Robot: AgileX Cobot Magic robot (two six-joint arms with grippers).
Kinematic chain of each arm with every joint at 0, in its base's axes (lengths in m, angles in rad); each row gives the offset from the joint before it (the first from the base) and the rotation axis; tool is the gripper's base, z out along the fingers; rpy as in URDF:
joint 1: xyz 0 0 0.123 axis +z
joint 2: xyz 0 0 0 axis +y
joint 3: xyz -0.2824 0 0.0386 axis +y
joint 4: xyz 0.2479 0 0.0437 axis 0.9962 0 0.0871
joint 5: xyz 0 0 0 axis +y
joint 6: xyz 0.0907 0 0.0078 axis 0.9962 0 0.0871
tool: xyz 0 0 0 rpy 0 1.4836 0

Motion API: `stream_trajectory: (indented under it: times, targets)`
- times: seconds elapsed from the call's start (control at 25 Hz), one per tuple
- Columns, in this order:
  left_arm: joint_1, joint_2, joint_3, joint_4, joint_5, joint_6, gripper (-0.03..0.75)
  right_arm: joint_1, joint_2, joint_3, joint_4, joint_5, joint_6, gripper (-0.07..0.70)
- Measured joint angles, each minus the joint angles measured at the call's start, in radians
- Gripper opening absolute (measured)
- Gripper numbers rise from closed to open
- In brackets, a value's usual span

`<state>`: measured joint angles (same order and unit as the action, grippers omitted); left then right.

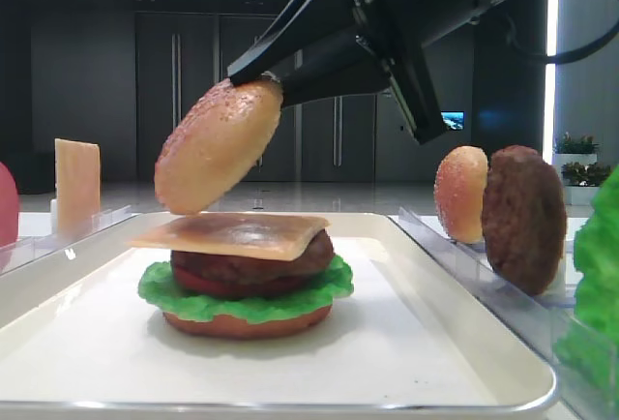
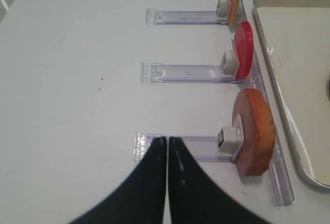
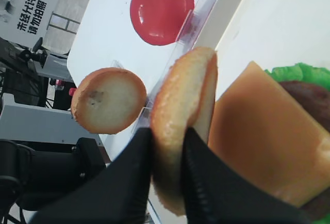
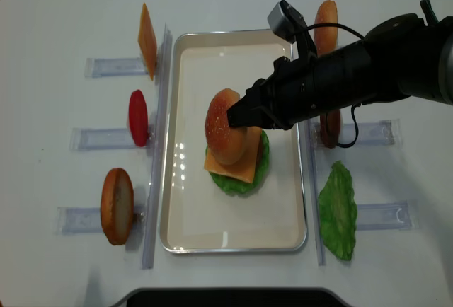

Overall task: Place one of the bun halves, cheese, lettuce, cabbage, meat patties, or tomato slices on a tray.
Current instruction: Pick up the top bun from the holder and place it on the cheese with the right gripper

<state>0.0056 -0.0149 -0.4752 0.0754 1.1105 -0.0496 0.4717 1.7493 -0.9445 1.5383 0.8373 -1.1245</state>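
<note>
A domed golden bun top hangs tilted on edge just above a burger stack, with my right gripper shut on its rim. In the overhead view the bun top sits over the stack's left part. The stack stands on the white tray: a cheese slice on top, then a dark meat patty, green lettuce and a reddish bottom bun. My left gripper is shut and empty, hovering over the table by a clear rack.
Clear racks flank the tray. On the left stand a cheese slice, a tomato slice and a bun half. On the right are another bun half, a patty and a lettuce leaf.
</note>
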Motion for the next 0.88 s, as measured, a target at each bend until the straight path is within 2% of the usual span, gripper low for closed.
stream_trajectory:
  times: [0.16, 0.68, 0.76, 0.88]
  targets:
    - [0.000, 0.000, 0.000, 0.000, 0.000, 0.000, -0.001, 0.006, 0.003, 0.000, 0.001, -0.017, -0.002, 0.127]
    - [0.000, 0.000, 0.000, 0.000, 0.000, 0.000, -0.001, 0.010, 0.042, 0.009, 0.028, -0.016, -0.002, 0.127]
    - [0.000, 0.000, 0.000, 0.000, 0.000, 0.000, -0.001, 0.010, 0.042, 0.009, 0.016, -0.018, -0.001, 0.165]
    - [0.000, 0.000, 0.000, 0.000, 0.000, 0.000, -0.001, 0.011, 0.049, 0.000, -0.067, -0.055, 0.030, 0.301]
